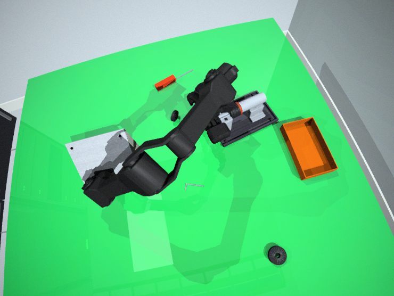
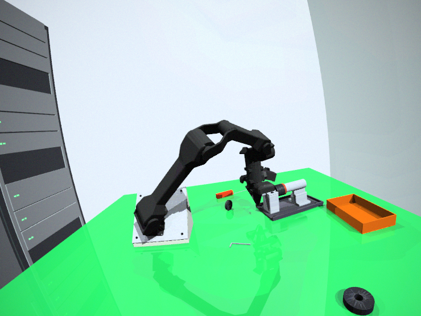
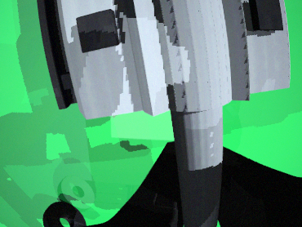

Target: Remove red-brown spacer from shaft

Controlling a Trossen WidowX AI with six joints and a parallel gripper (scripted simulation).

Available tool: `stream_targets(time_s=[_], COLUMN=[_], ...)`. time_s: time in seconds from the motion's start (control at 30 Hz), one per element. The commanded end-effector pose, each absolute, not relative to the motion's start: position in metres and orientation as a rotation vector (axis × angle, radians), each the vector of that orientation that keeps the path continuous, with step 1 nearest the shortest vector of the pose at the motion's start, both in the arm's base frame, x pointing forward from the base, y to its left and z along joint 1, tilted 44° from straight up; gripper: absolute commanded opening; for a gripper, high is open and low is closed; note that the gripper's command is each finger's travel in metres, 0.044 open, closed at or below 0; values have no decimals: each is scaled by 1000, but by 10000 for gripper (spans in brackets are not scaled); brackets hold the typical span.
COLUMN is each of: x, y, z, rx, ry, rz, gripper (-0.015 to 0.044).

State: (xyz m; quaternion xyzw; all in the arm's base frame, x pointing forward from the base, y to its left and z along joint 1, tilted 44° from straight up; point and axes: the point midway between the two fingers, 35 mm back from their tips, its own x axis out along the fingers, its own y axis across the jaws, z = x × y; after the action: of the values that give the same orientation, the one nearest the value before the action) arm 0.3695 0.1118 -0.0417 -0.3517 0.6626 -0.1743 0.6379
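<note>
The fixture [image 1: 245, 122] is a dark base plate with two grey blocks, at the table's back right. A shaft lies across the blocks and carries a black spacer [image 1: 235, 111], a red-brown spacer [image 1: 240, 108] and a long light grey sleeve [image 1: 254, 101]. In the exterior view the red-brown spacer [image 2: 281, 187] sits on the shaft between the two blocks, against the long light grey sleeve. My gripper [image 2: 261, 190] points down at the shaft's left end and is shut on it. In the wrist view the grey shaft [image 3: 200, 180] runs from between my fingers into the grey block [image 3: 163, 44].
A red-handled screwdriver [image 1: 165, 82] and a small black disc [image 1: 174, 115] lie left of the fixture. An Allen key [image 1: 193, 185] lies mid-table. An orange tray [image 1: 308, 147] stands right of the fixture. A black wheel [image 1: 276, 252] lies at the front right. A server rack [image 2: 27, 142] stands left.
</note>
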Motion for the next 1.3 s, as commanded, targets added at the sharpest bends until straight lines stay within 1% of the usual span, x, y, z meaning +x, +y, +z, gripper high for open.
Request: stream_targets(time_s=[0.0,1.27], x=[368,364], y=[112,111], z=[-42,-41], rx=[-798,-798], ry=[1513,1513], rz=[-399,-399], gripper=[0,0])
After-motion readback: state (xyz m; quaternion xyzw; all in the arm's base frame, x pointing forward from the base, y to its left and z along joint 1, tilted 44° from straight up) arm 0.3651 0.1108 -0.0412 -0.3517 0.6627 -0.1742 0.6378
